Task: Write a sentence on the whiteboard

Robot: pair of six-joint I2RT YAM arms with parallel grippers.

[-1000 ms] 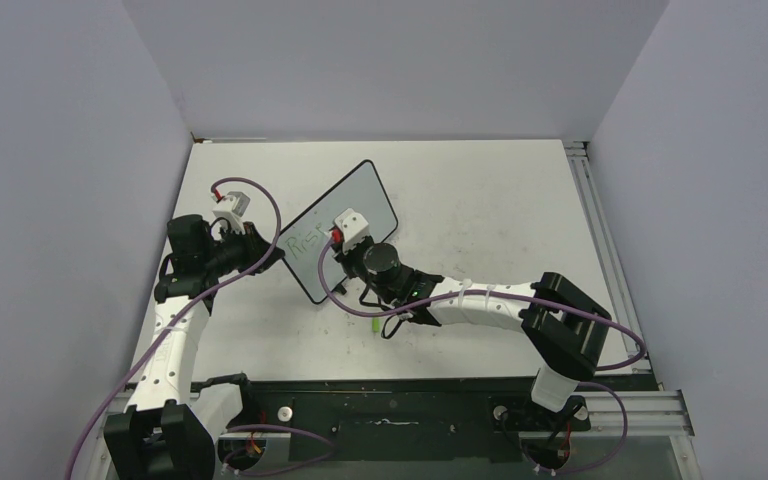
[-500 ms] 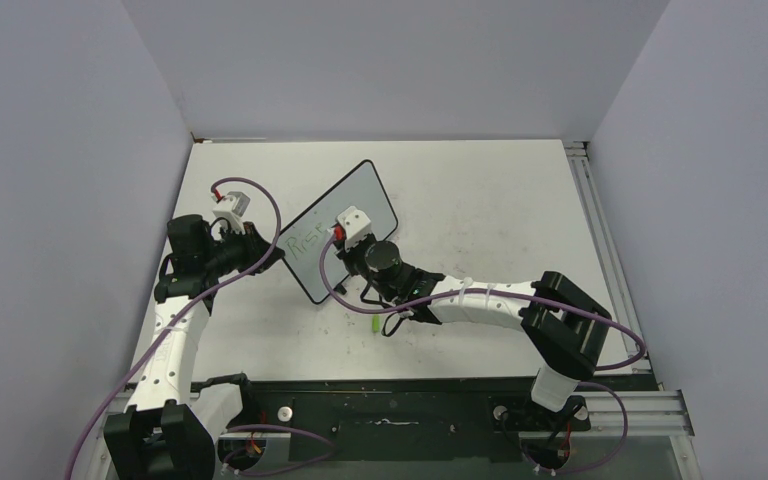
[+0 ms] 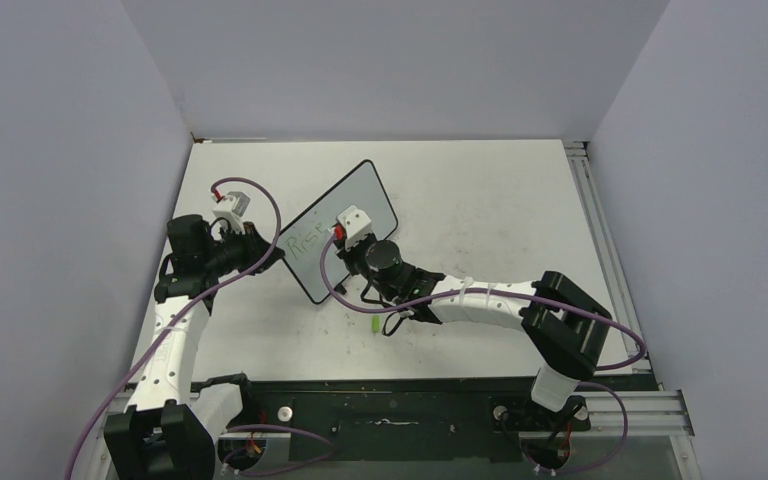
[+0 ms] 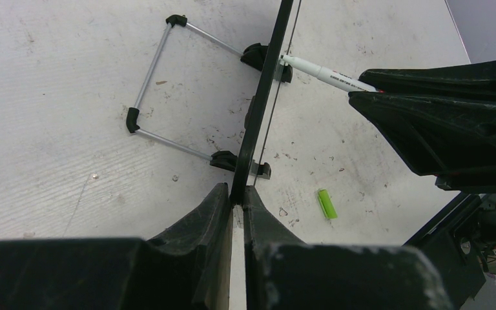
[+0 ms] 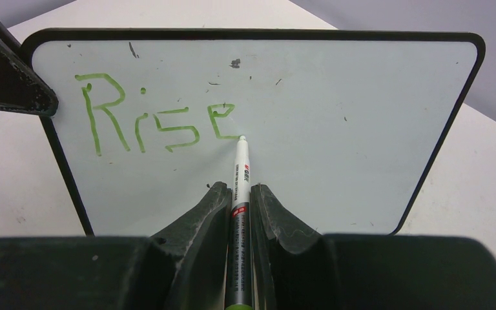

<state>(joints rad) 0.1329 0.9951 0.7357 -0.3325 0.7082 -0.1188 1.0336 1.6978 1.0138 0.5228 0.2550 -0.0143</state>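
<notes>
- scuffed white tabletop [image 3: 480, 200], loads of little grey specks
- whiteboard [image 3: 350, 195] standing upright on black feet [image 4: 223, 159] plus wire prop [image 4: 161, 90], right at the marker [image 5: 239, 174] tip
- green cap [image 4: 323, 203] lying flat, down behind the marker

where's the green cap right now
In the top view the green cap lies on the table, just nearer the robot than the whiteboard, beside the right arm.
</notes>
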